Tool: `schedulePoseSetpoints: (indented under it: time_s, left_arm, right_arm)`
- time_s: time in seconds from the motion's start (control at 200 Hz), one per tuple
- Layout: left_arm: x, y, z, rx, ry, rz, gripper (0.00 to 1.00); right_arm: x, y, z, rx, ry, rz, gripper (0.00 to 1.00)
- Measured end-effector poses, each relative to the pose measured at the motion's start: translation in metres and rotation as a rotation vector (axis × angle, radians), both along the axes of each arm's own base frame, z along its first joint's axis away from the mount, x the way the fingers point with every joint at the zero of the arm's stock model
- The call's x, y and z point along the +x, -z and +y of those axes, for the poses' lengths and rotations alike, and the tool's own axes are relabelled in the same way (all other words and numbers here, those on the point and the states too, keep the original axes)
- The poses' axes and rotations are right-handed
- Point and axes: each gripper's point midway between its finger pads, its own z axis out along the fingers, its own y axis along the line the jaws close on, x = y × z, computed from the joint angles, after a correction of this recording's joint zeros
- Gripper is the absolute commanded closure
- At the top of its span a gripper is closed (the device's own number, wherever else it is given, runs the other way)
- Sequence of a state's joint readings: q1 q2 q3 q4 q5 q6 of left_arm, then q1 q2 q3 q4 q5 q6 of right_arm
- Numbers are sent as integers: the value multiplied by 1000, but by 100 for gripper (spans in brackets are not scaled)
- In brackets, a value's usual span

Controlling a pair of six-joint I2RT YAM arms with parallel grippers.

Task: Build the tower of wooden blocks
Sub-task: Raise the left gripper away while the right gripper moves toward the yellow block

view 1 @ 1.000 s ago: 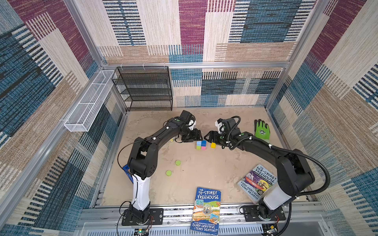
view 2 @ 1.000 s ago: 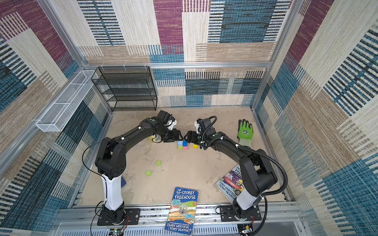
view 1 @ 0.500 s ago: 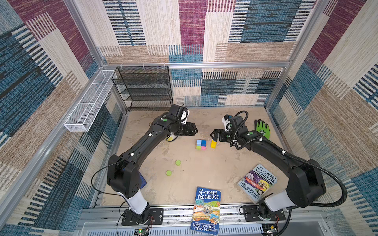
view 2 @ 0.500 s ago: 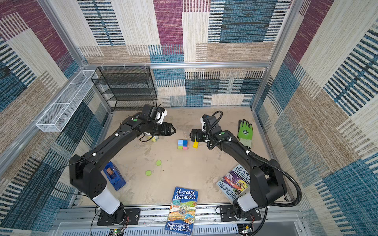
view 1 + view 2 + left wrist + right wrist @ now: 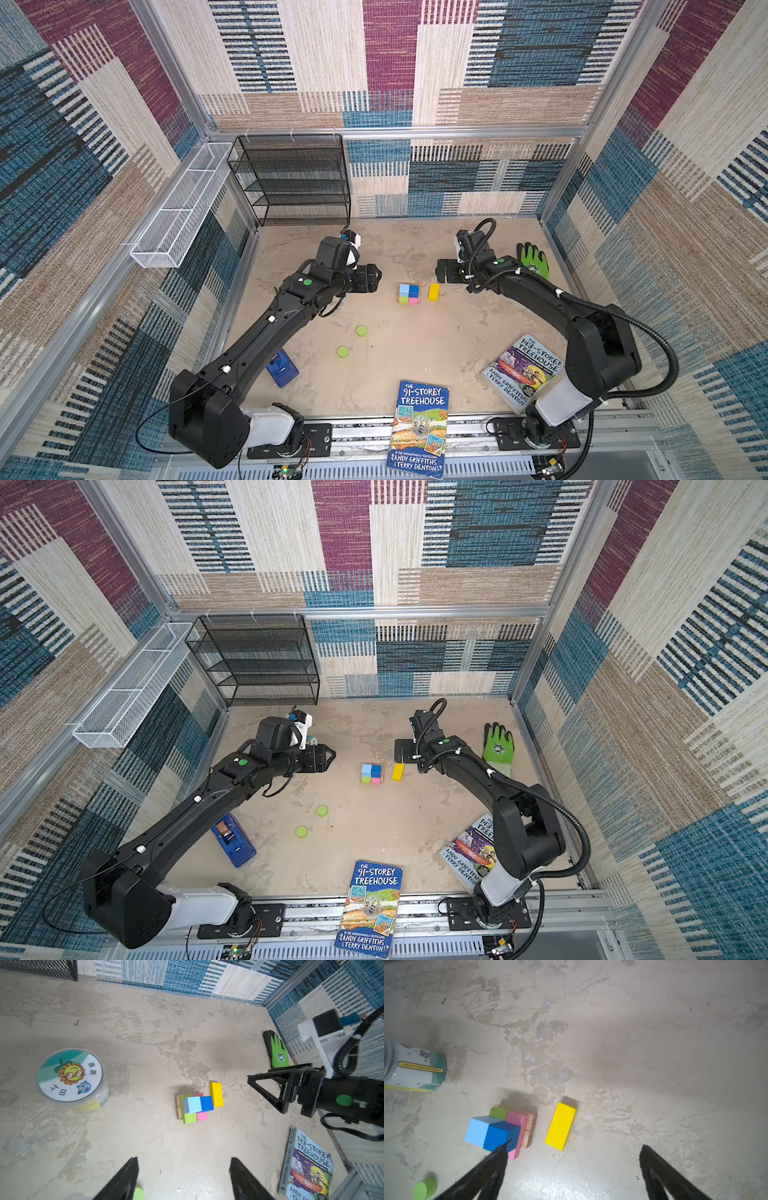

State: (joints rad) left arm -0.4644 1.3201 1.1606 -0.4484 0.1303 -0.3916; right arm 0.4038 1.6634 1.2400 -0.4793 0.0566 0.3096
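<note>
The tower (image 5: 409, 294) (image 5: 372, 774) stands mid-table: tan bars at the bottom, lime and pink oblongs on them, light-blue and dark-blue cubes on top (image 5: 197, 1103) (image 5: 494, 1132). A yellow block (image 5: 434, 291) (image 5: 560, 1126) lies flat just right of it, apart from it. Two lime round pieces (image 5: 361, 331) (image 5: 343, 352) rest nearer the front. My left gripper (image 5: 374, 277) (image 5: 184, 1160) hovers open and empty left of the tower. My right gripper (image 5: 441, 270) (image 5: 575, 1146) is wide open and empty, right of the yellow block.
A round tin (image 5: 70, 1076) stands behind the left gripper. A dark-blue case (image 5: 282, 368) lies under the left arm. Two books (image 5: 419, 428) (image 5: 523, 374) lie at the front, a green glove (image 5: 533, 259) at the right wall, and a black wire rack (image 5: 295, 178) at the back left.
Both grippers have drawn away from the tower, the left one to the left and the right one to the right. The right jaws have spread wider. The blocks have stayed put.
</note>
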Motion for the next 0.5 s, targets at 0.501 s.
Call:
schedulePoseSetpoints:
  time_s: [0.501]
  left_arm:
    - [9, 11, 17, 0, -53, -17, 27]
  right_arm:
    - [35, 57, 20, -35, -26, 107, 11]
